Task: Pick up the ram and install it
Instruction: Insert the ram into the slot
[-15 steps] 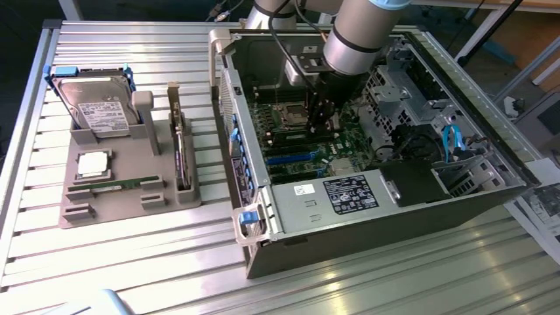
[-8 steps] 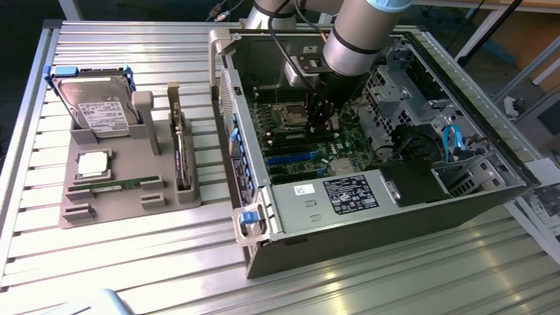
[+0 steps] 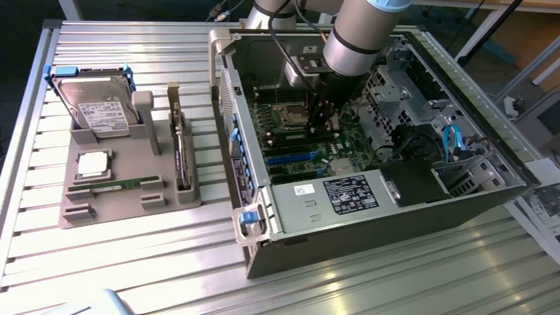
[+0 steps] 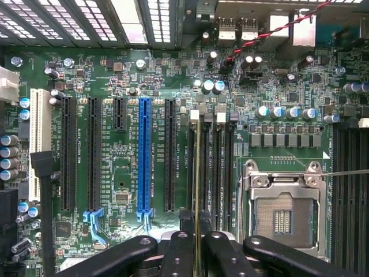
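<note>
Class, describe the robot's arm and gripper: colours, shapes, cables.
The arm is a thick silver-grey cylinder ringed by a black band; a thin black cable runs beside it. The gripper is black, and its fingers are glossy, rounded bars.

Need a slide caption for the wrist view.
Pincer shut on the ram, held edge-on in line with the memory slots beside the open processor socket.
</note>
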Controlling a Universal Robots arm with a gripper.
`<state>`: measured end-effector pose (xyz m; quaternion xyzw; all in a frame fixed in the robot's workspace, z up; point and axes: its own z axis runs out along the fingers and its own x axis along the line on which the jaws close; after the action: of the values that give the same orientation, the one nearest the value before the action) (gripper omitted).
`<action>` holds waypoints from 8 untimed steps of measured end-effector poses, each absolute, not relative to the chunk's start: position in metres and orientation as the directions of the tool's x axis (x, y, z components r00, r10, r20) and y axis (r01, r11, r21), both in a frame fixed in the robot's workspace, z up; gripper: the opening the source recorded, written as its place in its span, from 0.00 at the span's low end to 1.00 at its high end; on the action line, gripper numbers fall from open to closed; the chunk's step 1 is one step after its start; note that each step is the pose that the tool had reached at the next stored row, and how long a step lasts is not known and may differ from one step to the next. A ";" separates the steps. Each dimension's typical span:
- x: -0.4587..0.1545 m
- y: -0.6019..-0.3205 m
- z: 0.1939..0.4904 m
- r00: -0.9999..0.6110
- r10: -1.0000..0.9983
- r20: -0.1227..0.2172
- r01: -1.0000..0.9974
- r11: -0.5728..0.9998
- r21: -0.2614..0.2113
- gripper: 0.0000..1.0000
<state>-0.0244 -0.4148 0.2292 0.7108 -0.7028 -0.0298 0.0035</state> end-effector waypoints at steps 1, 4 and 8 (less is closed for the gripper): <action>-0.024 -0.415 0.229 0.010 -0.999 -0.037 -0.999 -0.012 0.047 0.14; -0.023 -0.415 0.229 0.011 -0.999 -0.037 -0.999 -0.012 0.047 0.14; -0.021 -0.415 0.229 0.010 -0.999 -0.037 -0.999 -0.012 0.047 0.14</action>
<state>-0.0211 -0.4148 0.2292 0.7108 -0.7028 -0.0297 0.0036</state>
